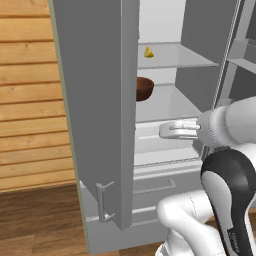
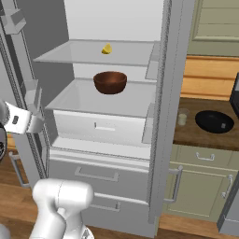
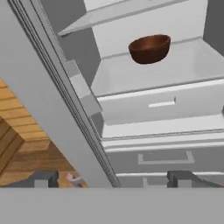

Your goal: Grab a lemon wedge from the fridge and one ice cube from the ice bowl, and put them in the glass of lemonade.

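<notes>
The grey fridge [image 1: 95, 100] stands open. A small yellow lemon wedge [image 1: 148, 52] [image 2: 107, 49] lies on its upper shelf. My gripper [image 1: 167, 131] [image 2: 33, 122] hangs open and empty in front of the fridge's inner drawer, well below the wedge. In the hand view its fingertips [image 3: 43, 179] stand wide apart, pointing at the fridge [image 3: 153, 105] interior and the left door's edge. On the counter right of the fridge [image 2: 168, 93] stand the glass of lemonade [image 2: 182, 117] and the black ice bowl [image 2: 214, 121].
A brown bowl [image 1: 144, 88] [image 2: 110, 81] [image 3: 150, 48] sits on the middle shelf under the wedge. The open left door [image 3: 39, 109] is close beside the hand. Lower drawers with bar handles [image 2: 97, 176] are below. Olive cabinets [image 2: 200, 182] carry the counter.
</notes>
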